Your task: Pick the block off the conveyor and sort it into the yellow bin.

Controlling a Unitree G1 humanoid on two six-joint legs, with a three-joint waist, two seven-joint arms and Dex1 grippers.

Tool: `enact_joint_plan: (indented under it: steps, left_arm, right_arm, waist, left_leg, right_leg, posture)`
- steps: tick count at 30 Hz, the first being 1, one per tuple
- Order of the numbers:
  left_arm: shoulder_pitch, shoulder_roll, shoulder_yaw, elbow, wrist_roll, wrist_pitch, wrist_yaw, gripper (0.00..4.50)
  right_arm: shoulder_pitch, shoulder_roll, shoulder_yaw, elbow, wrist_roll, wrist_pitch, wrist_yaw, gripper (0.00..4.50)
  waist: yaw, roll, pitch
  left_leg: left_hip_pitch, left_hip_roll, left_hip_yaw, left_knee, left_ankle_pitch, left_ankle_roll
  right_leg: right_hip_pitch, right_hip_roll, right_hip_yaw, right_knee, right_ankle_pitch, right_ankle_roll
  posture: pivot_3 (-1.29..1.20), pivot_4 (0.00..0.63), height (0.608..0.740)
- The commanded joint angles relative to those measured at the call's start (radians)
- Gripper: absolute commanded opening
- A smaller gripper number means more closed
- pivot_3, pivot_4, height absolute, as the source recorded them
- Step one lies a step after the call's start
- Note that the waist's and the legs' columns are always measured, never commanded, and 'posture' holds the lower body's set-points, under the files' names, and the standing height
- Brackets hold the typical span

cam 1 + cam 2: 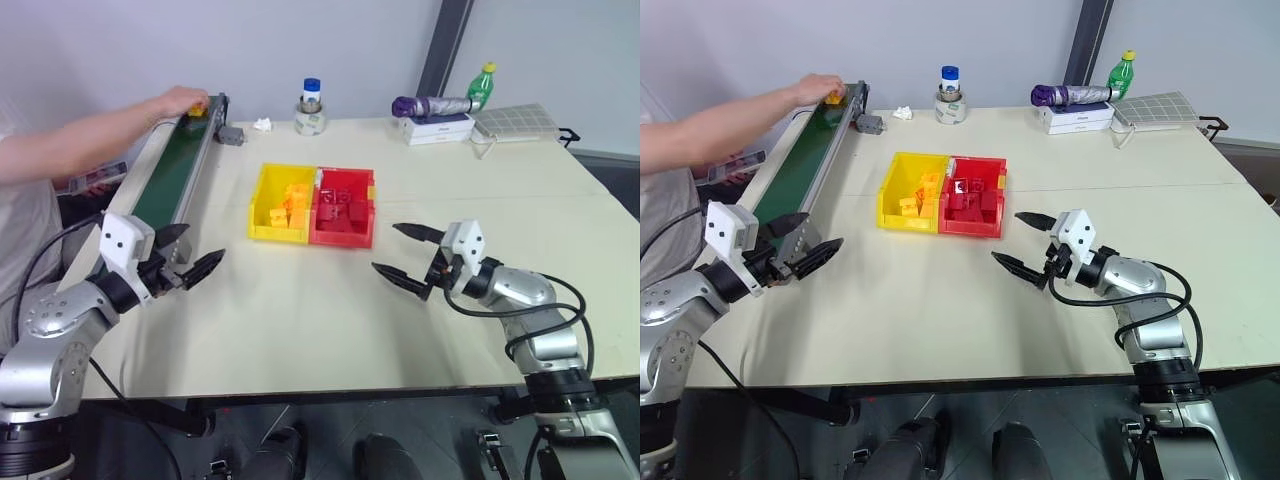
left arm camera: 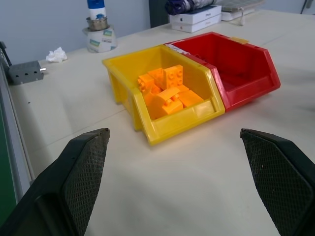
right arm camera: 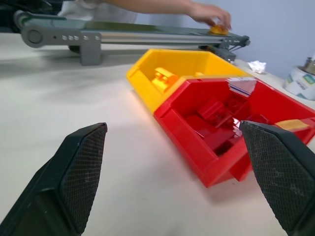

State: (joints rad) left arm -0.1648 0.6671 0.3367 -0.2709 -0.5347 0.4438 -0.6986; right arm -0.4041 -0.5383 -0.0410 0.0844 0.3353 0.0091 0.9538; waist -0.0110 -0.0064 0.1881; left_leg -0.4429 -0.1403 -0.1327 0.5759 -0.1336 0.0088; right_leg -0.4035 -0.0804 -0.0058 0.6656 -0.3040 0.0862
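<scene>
From the head, the block (image 1: 197,109) is seen being set by a person's hand (image 1: 181,100) at the conveyor (image 1: 172,172) far end, along the surface's left edge. Left wrist: left tool (image 2: 189,184) spread, facing the yellow bin (image 2: 179,124). Right wrist: right tool (image 3: 189,184) spread too, waiting.

Two head cameras look forward and down from the near edge of the table (image 1: 330,330), sharing almost the same wide scene. The left wrist camera sits low near the table's left side, facing right and far toward the yellow bin (image 2: 167,98). The right wrist camera faces left across the red bin (image 3: 221,128) toward the conveyor (image 3: 147,34). Both wrist views share the joined bins, seen close.
</scene>
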Motion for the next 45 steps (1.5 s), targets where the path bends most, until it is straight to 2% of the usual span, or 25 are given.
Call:
enact_joint_plan:
  steps: [1,9,13,19,23,26,37,45]
  left_arm:
    - [-0.020,0.001,0.025,-0.018,-0.017,-0.032,-0.006,4.48]
    - [0.014,0.008,0.038,-0.055,0.007,-0.046,0.030,4.48]
    - [0.068,-0.017,0.109,-0.091,-0.030,-0.067,0.053,4.48]
    - [0.145,-0.101,0.243,-0.146,-0.032,-0.105,0.186,4.48]
    - [0.222,-0.200,0.281,-0.160,0.069,-0.191,0.318,4.48]
    - [0.198,-0.250,0.304,-0.161,0.105,-0.174,0.462,4.48]
    - [0.187,-0.262,0.257,-0.164,0.059,-0.111,0.489,4.48]
    - [0.153,-0.237,0.232,-0.130,0.061,-0.106,0.481,4.48]
  right_arm:
    - [-0.022,-0.002,-0.020,-0.012,0.000,-0.025,-0.011,4.50]
    - [-0.022,-0.003,-0.022,-0.007,-0.003,-0.030,-0.015,4.50]
    - [-0.027,0.003,-0.017,0.001,-0.008,-0.041,-0.020,4.50]
    - [-0.027,0.012,-0.011,0.008,-0.005,-0.048,-0.019,4.50]
    - [-0.046,0.017,-0.005,0.033,-0.008,-0.056,-0.013,4.50]
    - [-0.056,0.020,0.000,0.048,-0.008,-0.064,-0.005,4.50]
    - [-0.063,0.024,0.007,0.049,-0.010,-0.068,0.000,4.50]
    - [-0.047,0.020,0.003,0.034,-0.011,-0.066,-0.008,4.50]
  waist:
    - [0.000,0.000,0.000]
    - [-0.001,0.000,0.000]
    - [-0.002,0.000,0.000]
    - [0.000,0.000,0.000]
    - [0.000,0.000,0.000]
    - [0.002,-0.001,0.000]
    - [0.021,-0.001,0.000]
    - [0.023,-0.001,0.000]
  left_leg:
    - [0.000,0.000,0.000,0.000,0.000,0.000]
    - [0.000,0.000,0.000,0.000,0.000,0.000]
    - [0.000,0.000,0.000,0.000,0.000,0.000]
    - [0.000,0.000,0.000,0.000,0.000,0.000]
    - [0.000,0.000,0.001,0.000,0.000,0.000]
    - [0.000,0.000,0.001,0.001,0.000,0.000]
    - [0.000,0.001,0.001,0.001,0.000,0.000]
    - [0.000,0.001,0.001,0.001,0.000,0.000]
  right_leg:
    - [0.000,0.000,0.000,0.000,0.000,0.000]
    - [0.000,0.000,0.000,0.000,0.000,0.000]
    - [0.000,0.000,0.000,0.000,0.000,0.000]
    - [0.000,0.000,0.000,0.000,0.000,0.000]
    - [0.001,0.000,0.000,-0.001,0.000,0.000]
    - [0.002,-0.001,0.000,0.000,0.000,0.000]
    - [0.001,0.001,0.000,0.000,0.000,0.000]
    - [0.001,0.001,0.000,0.000,0.000,0.000]
  posture:
    - [0.00,0.150,0.740]
    - [0.00,0.150,0.740]
    - [0.00,0.150,0.740]
    - [0.00,0.150,0.740]
    - [0.00,0.150,0.740]
    - [0.00,0.150,0.740]
    - [0.00,0.150,0.740]
    - [0.00,0.150,0.740]
